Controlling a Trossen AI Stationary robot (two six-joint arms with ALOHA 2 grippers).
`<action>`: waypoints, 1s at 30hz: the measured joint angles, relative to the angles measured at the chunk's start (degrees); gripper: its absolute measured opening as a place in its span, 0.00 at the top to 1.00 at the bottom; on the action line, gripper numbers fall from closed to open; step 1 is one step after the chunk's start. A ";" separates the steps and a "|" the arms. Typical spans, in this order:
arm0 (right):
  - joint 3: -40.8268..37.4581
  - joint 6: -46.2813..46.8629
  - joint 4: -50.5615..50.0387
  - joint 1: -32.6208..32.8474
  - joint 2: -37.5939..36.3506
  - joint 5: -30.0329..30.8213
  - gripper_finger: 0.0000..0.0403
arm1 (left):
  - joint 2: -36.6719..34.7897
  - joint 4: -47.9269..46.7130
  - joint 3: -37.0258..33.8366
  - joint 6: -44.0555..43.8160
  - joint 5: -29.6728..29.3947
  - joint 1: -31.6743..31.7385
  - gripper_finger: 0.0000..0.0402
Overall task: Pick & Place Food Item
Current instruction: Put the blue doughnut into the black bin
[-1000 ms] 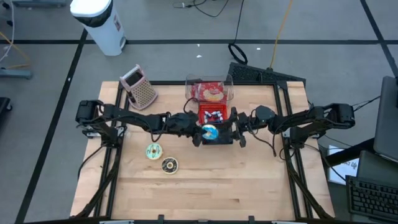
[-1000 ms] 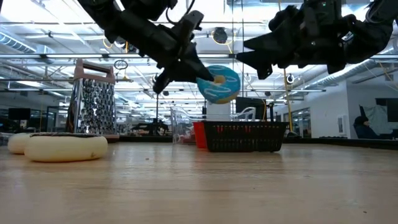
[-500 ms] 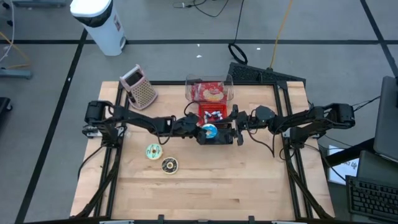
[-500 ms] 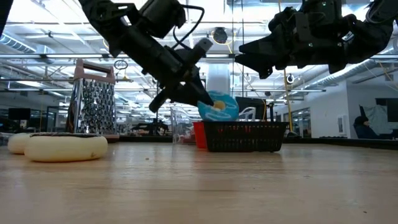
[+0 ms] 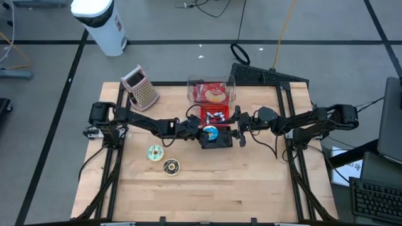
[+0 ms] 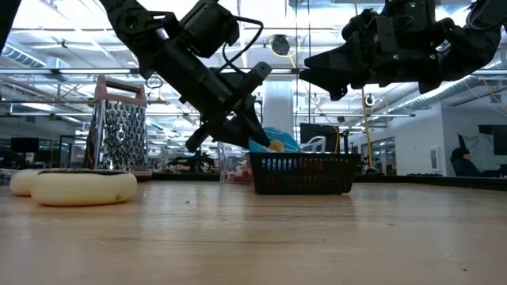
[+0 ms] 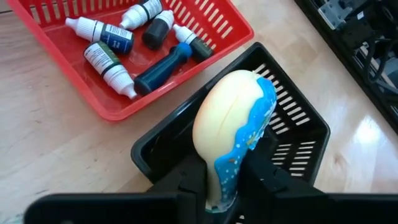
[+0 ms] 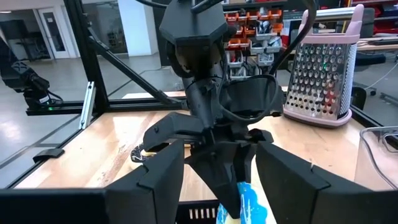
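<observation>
Left wrist view: blue-iced donut (image 7: 231, 118) over black basket (image 7: 298, 130); bottles in red basket (image 7: 205, 37).

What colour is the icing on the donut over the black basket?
Blue icing on a pale yellow donut, clearest in the left wrist view.

Baskets sitting at the table's centre

The black basket (image 5: 215, 138) is lying at 6 o'clock of the red basket (image 5: 213, 115); two donuts (image 5: 162, 159) are resting at 8 o'clock.

Doughnuts: three — blue-iced doughnut (image 7: 233, 124), green-iced doughnut (image 5: 154, 152), chocolate doughnut (image 5: 171, 166)
Baskets: two — black basket (image 7: 298, 134), red basket (image 7: 205, 25)
Dropper bottles (image 7: 112, 53): five
Graters: one, grater (image 5: 141, 89)
Clear containers: one, clear container (image 5: 211, 91)
</observation>
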 joint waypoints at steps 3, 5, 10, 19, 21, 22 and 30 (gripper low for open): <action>0.00 -0.02 -0.40 0.00 0.00 -0.02 0.54 | 0.00 -0.63 0.00 0.02 -0.01 0.00 0.78; 0.00 0.00 -0.86 0.00 0.00 -0.04 0.55 | 0.00 -1.30 0.00 0.05 0.00 0.00 0.75; 0.00 0.00 -1.56 0.00 0.00 -0.04 0.54 | 0.00 -1.93 0.00 0.84 0.03 0.00 0.65; -0.02 0.00 -1.69 0.00 0.00 -0.04 0.55 | -0.17 -2.63 0.00 5.34 4.85 0.81 0.47; -0.02 -0.02 -1.75 0.00 0.00 -0.04 0.55 | -0.44 -2.55 0.00 5.77 7.12 1.41 0.44; -0.02 -0.05 -1.75 0.00 0.01 -0.04 0.55 | -0.63 -2.54 0.00 5.82 7.91 1.74 0.43; -0.02 -0.02 -2.16 0.00 0.00 -0.04 0.56 | -1.33 -2.96 0.00 5.62 10.71 4.00 0.42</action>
